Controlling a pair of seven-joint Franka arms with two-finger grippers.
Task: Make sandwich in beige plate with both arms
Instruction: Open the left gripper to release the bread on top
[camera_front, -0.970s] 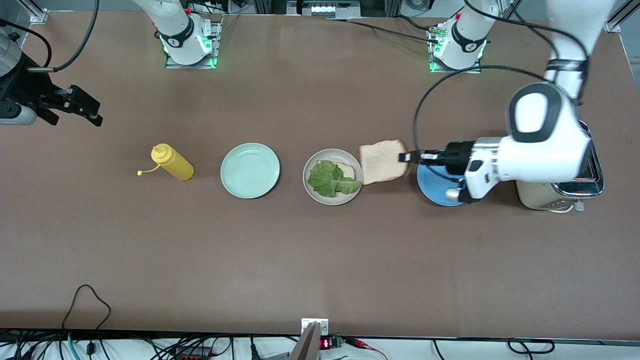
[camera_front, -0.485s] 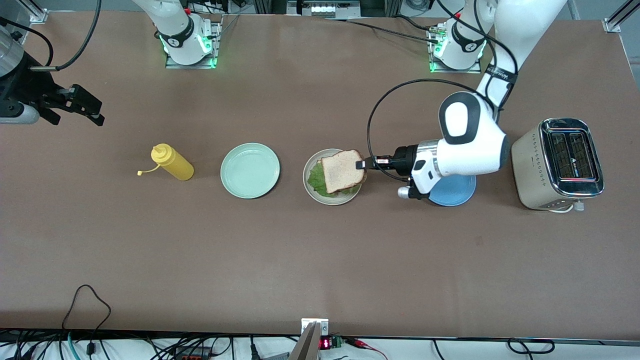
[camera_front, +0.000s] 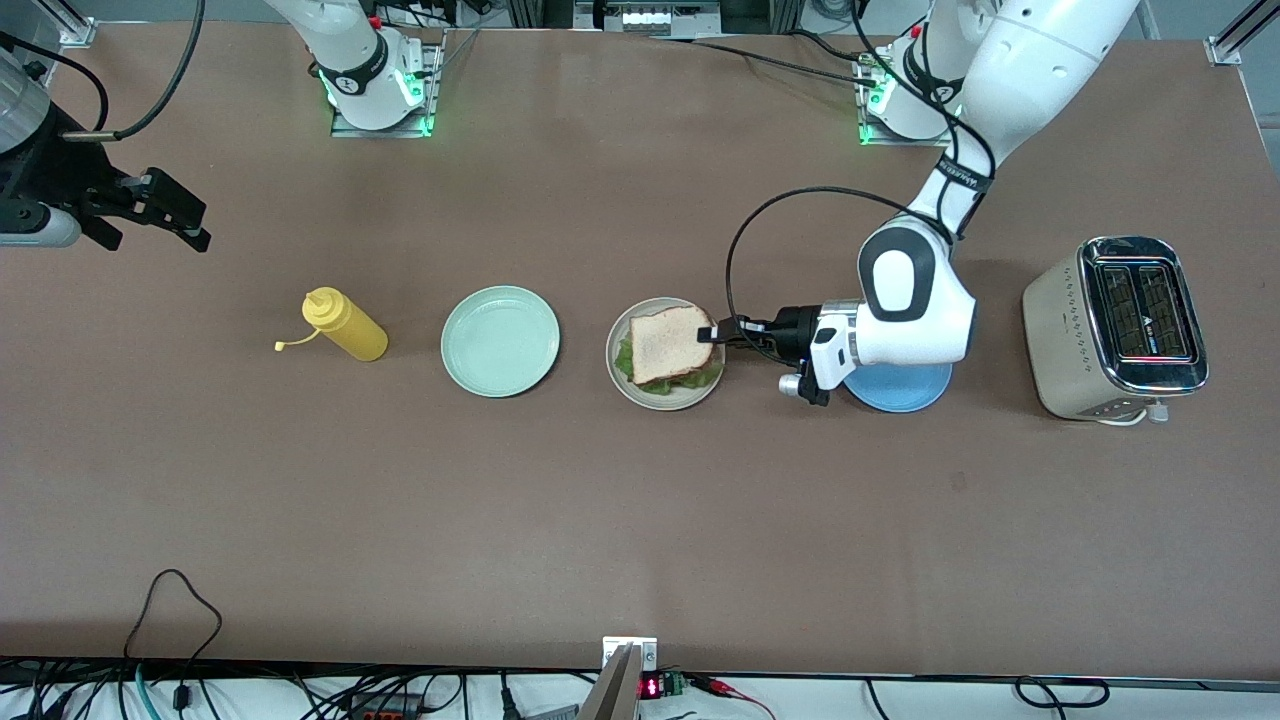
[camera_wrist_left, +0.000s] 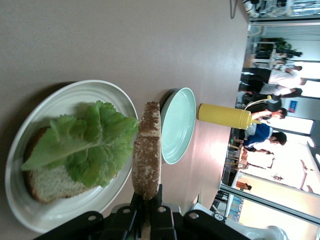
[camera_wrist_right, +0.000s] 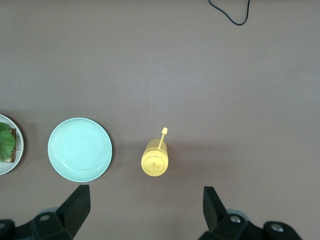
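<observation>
the left claw (camera_front: 712, 334) is clamped on one edge of the top bread slice (camera_front: 672, 344), holding it over the beige plate (camera_front: 616, 366); in the left wrist view the slice (camera_wrist_left: 148, 150) stands clear above the plate (camera_wrist_left: 70, 95), seen edge-on, with the claw's fingers (camera_wrist_left: 159, 210) pinching its crust. on the plate lies the bottom bread slice (camera_wrist_left: 47, 182) with the ruffled green lettuce leaf (camera_wrist_left: 85, 145) spread over it, so the sandwich has both lower layers in place and the top slice is not yet resting on them. the left arm (camera_front: 905, 310) reaches in from its base and passes over a blue plate (camera_front: 900, 385), which sits just beside the beige plate toward the left arm's end of the counter (camera_front: 640, 520). near that end stands a cream and chrome toaster (camera_front: 1115, 325). toward the right arm's end, next to the beige plate, is a mint green plate (camera_front: 500, 340), and then a yellow squeeze bottle (camera_front: 345, 325) standing upright with its cap hanging off the nozzle. all of these stand in one row across the counter. the right claw (camera_front: 150, 215) waits with its fingers wide apart, up in the air over the right arm's end of the counter; its wrist view looks down on the yellow bottle (camera_wrist_right: 155, 160) and the mint green plate (camera_wrist_right: 80, 149).
</observation>
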